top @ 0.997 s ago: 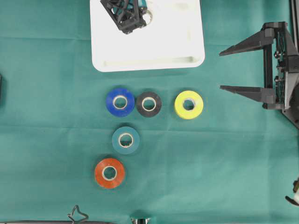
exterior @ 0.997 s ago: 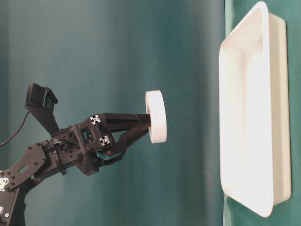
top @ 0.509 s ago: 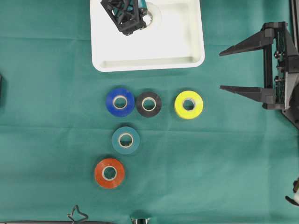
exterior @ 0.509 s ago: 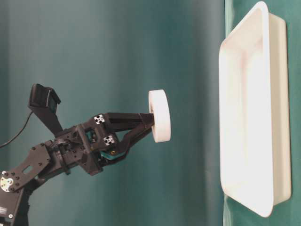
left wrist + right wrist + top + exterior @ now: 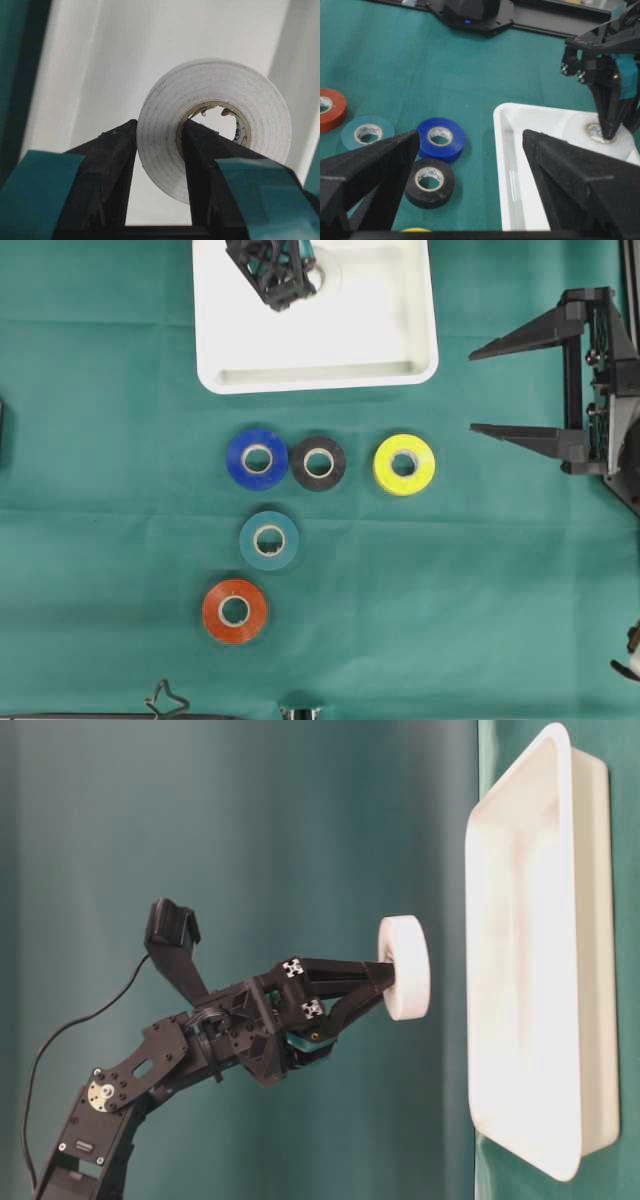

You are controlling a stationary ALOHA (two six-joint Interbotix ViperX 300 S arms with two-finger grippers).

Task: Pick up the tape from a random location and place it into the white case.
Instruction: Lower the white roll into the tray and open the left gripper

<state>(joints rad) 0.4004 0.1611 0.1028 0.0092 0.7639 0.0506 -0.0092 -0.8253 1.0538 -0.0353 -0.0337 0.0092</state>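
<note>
A white tape roll (image 5: 160, 145) is pinched by my left gripper (image 5: 159, 125), one finger through its core and one on its outer side. The roll (image 5: 405, 968) hangs a short way off the floor of the white case (image 5: 590, 970), not touching it. From overhead the left gripper (image 5: 290, 285) and the roll (image 5: 325, 272) are over the far part of the case (image 5: 320, 375). My right gripper (image 5: 472, 390) stands open at the right of the table, holding nothing. Its wrist view shows the roll (image 5: 580, 131) over the case (image 5: 501, 150).
Five more tape rolls lie on the green cloth in front of the case: blue (image 5: 257, 458), black (image 5: 318, 463), yellow (image 5: 404, 464), teal (image 5: 269, 540) and orange-red (image 5: 234, 611). The right gripper's body is at the right edge of the overhead view.
The left gripper has carried the white roll closer to the case floor and a little toward the case's far side. The right arm and the loose rolls have not moved.
</note>
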